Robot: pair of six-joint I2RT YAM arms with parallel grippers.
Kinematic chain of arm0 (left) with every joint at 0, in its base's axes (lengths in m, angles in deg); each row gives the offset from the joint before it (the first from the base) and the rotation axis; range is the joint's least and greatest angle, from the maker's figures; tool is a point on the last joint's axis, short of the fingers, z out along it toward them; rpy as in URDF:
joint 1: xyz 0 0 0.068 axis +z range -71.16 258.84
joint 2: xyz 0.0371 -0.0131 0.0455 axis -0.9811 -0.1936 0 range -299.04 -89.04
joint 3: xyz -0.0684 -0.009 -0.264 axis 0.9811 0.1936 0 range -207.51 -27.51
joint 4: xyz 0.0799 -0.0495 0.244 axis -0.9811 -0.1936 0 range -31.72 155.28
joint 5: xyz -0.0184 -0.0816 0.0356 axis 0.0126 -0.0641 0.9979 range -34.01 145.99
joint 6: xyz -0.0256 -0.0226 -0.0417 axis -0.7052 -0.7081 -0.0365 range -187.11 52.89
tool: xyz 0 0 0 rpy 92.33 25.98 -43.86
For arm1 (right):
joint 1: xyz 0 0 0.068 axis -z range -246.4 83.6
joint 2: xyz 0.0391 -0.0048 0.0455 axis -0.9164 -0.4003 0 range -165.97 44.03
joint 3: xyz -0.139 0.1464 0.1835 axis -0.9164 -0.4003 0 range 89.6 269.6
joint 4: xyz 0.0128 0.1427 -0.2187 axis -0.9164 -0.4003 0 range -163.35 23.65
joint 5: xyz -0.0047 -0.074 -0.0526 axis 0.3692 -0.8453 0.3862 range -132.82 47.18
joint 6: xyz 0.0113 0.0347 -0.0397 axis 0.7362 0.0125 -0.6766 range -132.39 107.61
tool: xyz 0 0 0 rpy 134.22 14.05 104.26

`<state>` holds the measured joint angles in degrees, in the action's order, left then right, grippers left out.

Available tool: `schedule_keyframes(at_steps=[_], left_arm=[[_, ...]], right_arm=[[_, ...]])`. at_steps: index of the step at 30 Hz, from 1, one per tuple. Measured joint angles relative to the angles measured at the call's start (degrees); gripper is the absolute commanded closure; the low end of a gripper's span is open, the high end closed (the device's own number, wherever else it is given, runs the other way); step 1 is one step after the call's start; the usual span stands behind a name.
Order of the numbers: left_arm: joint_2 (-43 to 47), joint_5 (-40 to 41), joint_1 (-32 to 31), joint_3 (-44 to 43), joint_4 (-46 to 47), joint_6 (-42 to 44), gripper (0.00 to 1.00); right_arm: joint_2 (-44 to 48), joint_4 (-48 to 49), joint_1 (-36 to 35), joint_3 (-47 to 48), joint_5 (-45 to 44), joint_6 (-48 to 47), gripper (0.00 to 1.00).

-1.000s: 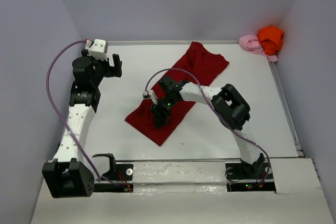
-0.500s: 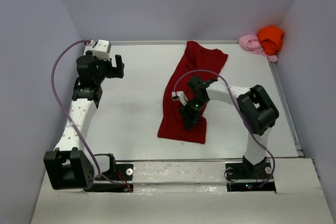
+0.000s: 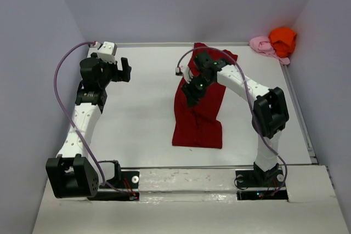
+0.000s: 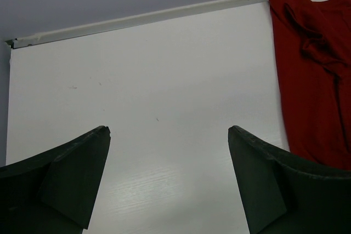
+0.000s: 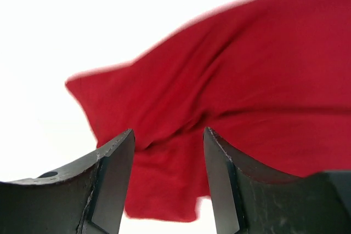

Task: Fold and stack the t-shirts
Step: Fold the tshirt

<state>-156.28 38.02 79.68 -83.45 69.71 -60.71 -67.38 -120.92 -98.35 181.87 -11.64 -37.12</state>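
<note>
Right pincer [image 5: 168, 135]: mine, jaws partly apart, gripping nothing, over the dark red t-shirt [image 3: 200, 119], which runs 12 to 6 mid-table [image 3: 142, 113]. Left pincer [image 4: 169, 130]: spread wide, empty, at 10. Orange t-shirt [image 3: 282, 38] and pink t-shirt [image 3: 262, 45] bunched at 2.

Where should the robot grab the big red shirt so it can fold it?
Probably the near hem of the dark red t-shirt, pinching a corner from above on the robot's side. That hem lies flat and straight on the table with both corners free, while the far end looks rumpled.
</note>
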Motion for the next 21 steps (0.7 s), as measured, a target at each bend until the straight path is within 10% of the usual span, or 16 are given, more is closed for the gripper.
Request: schedule_keyframes(at_steps=[12,21], left_arm=[[0.0,-0.44,0.0,0.0,0.0,-0.04,0.01],[-0.15,-0.2,0.0,0.0,0.0,-0.02,0.01]], right_arm=[[-9.92,17.29,12.09,30.16,-10.99,9.01,0.42],[-26.32,20.31,21.53,31.56,-18.34,7.91,0.41]])
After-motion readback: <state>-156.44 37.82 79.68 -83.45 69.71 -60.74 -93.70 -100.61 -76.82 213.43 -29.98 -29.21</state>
